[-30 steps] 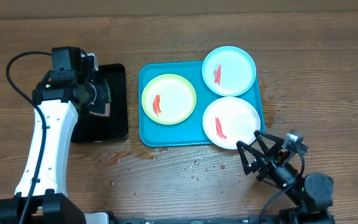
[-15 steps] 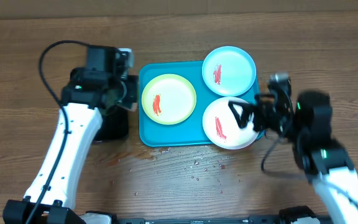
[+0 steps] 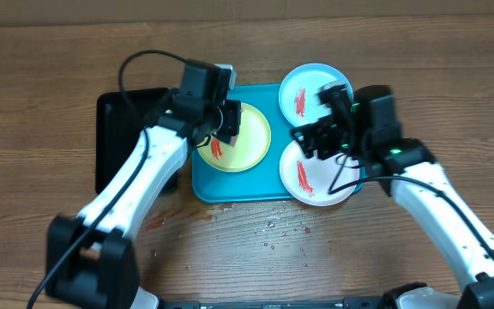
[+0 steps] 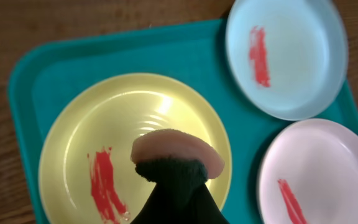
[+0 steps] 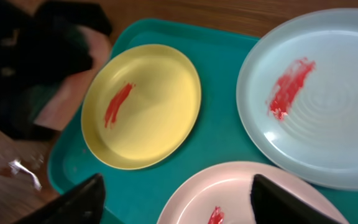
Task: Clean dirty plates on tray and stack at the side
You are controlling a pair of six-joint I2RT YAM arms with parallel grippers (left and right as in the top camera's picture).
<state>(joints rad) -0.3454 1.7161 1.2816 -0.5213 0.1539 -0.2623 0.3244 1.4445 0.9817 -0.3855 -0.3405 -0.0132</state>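
Left tool [image 3: 230,121]: I read it clamped on a pink sponge [image 4: 178,152] over the yellow-green plate [image 4: 73,143] | Right tool [image 5: 176,200]: spread wide, empty, above the white plate [image 3: 314,180] | light blue plate [image 3: 303,86] alongside, all three red-smeared, inside the tray [image 3: 230,190] on the desk [image 3: 418,60]

Brown wood-grain table [image 3: 453,77], grain running left to right. Lying directly on it: turquoise tray [image 3: 238,187] near the middle, long side left to right; smaller black tray [image 3: 114,129] just beside it on the left. Scattered over bare wood in front of the turquoise tray: small wet specks [image 3: 281,230], plus a reddish-brown smudge [image 3: 165,215] near its front left corner.
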